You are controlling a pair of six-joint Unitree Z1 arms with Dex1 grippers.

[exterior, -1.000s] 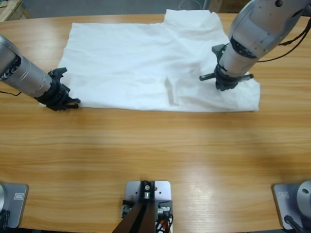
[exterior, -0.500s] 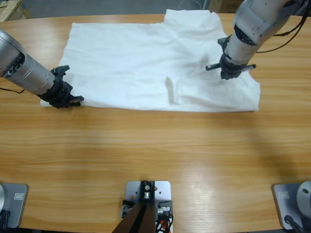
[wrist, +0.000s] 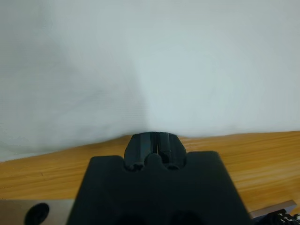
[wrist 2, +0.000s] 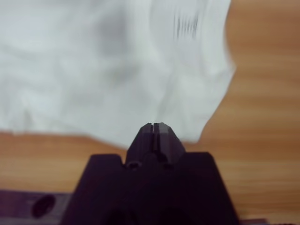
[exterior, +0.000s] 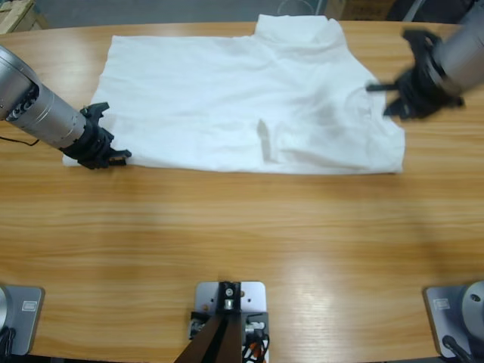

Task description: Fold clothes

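Note:
The clothes, one white T-shirt [exterior: 227, 98], lie spread flat across the far half of the table. My left gripper [exterior: 117, 156] sits low at the shirt's near left corner. In the left wrist view its jaws [wrist: 154, 138] are closed at the hem of the shirt [wrist: 150, 61], and a crease runs up from their tips. My right gripper [exterior: 399, 102] hovers, blurred, over the shirt's right edge. Its jaws [wrist 2: 153, 127] are closed with nothing between them. Beyond them lies the shirt [wrist 2: 93, 61] with a small dark logo [wrist 2: 187, 26].
The wooden table [exterior: 242, 242] stretches wide in front of the shirt. A wooden crate corner [exterior: 15, 13] shows past the table's far left edge. A dark cable [exterior: 454, 64] hangs by the right arm.
My right gripper has lifted off the shirt's right part and swung right and back toward the shirt's edge. My left gripper nudged slightly away from the shirt corner, then stayed put.

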